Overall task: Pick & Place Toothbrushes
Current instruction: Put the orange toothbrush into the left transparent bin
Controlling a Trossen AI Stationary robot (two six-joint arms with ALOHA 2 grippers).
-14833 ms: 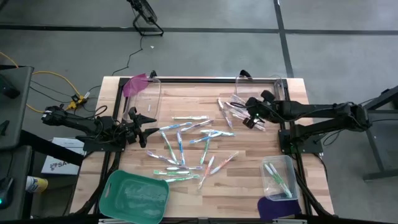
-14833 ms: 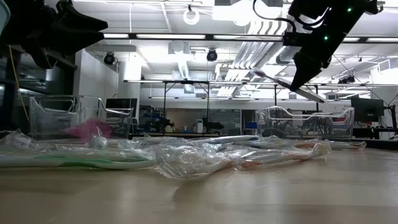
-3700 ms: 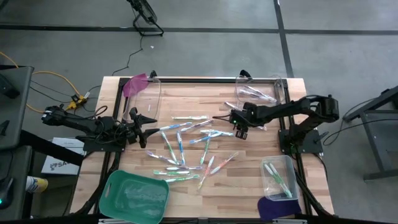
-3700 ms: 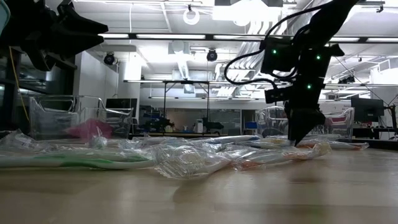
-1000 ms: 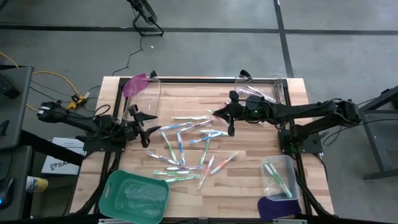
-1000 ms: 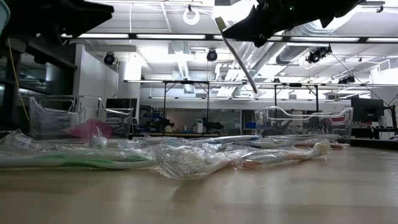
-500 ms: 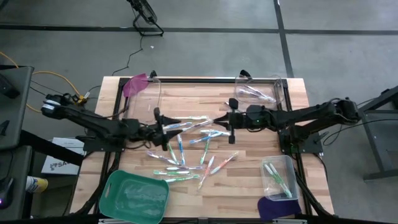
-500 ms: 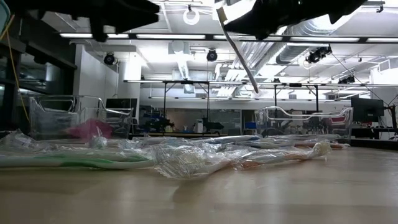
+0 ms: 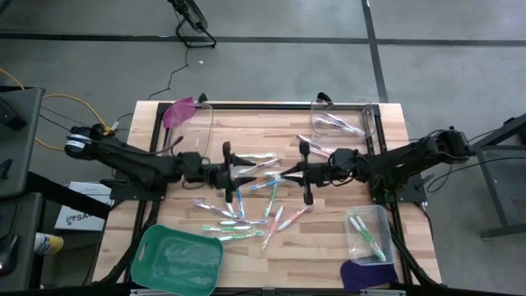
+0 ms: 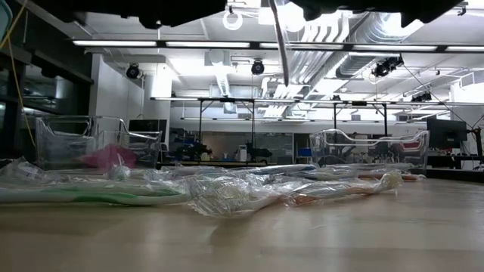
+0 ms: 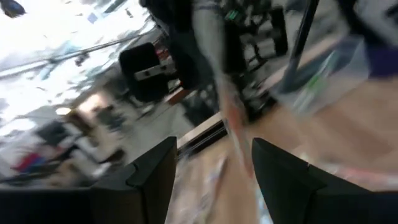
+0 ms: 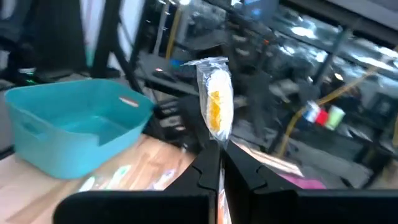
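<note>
High over the middle of the table my right gripper [image 9: 288,174] is shut on a wrapped toothbrush [image 12: 214,106] with an orange head; it also shows in the low view [image 10: 280,45]. My left gripper [image 9: 244,174] faces it from the table's left, open. In the left wrist view [image 11: 211,171] the held brush [image 11: 217,93] appears blurred in the gap beyond the fingers, touching neither. Below both, several wrapped toothbrushes [image 9: 246,201] lie loose on the wood. My right gripper pinches the wrapped toothbrush between its two fingers, on the handle below the head [image 12: 219,163]. The fingers come level from the table's right. The head end [image 12: 213,87] sticks out past the fingertips. The brush is lifted clear and hangs nearly upright [image 10: 283,68].
A teal bin [image 9: 177,259] stands at the near left and a clear bin [image 9: 370,234] holding toothbrushes at the near right. Two clear bins [image 9: 196,123] [image 9: 345,123] stand along the far edge. A pink lid [image 9: 177,111] lies by them and a purple lid [image 9: 366,275] by the near right bin.
My left gripper has swung from the table's left side toward the middle and risen a little, still open. My right gripper has carried the toothbrush toward the near edge and rolled, so the brush has turned from slanting to nearly upright.
</note>
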